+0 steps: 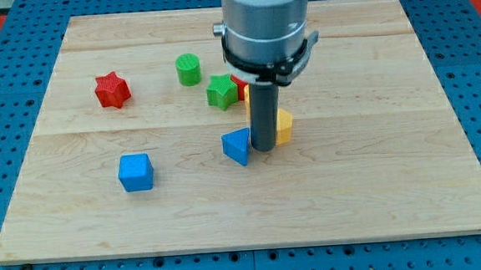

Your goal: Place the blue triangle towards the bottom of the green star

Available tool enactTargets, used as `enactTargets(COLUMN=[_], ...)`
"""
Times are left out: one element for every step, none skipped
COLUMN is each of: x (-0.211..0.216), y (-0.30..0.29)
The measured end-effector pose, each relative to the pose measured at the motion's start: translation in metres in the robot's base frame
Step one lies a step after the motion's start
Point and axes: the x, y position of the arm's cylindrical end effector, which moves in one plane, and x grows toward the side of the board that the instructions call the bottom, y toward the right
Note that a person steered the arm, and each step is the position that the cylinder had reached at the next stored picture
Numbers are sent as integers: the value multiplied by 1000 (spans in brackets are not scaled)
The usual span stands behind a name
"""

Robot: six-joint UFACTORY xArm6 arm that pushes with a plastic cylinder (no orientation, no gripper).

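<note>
Nearest, one glossy blue plastic cube (135, 172) is sitting on the pale wooden board (377, 185). One blue triangle (237, 145) is lying below the single green star (220, 93) — my tip (264, 147) is touching its right side, holding nothing.

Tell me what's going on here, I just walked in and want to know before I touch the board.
A robot arm with a dark rod is pushing blocks on a wooden board. My tip sits right beside the blue triangle, on its right in the view, with a yellow block just behind it. The green star lies above the triangle, a little to the view's left, so the triangle is already roughly below it.
</note>
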Motion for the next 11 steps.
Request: enactTargets(x=[-13, 14, 17, -2, 1, -1, 3, 43, 88, 51, 15], y=[-14, 11, 76, 77, -5, -60, -45, -27, -82, -101, -99])
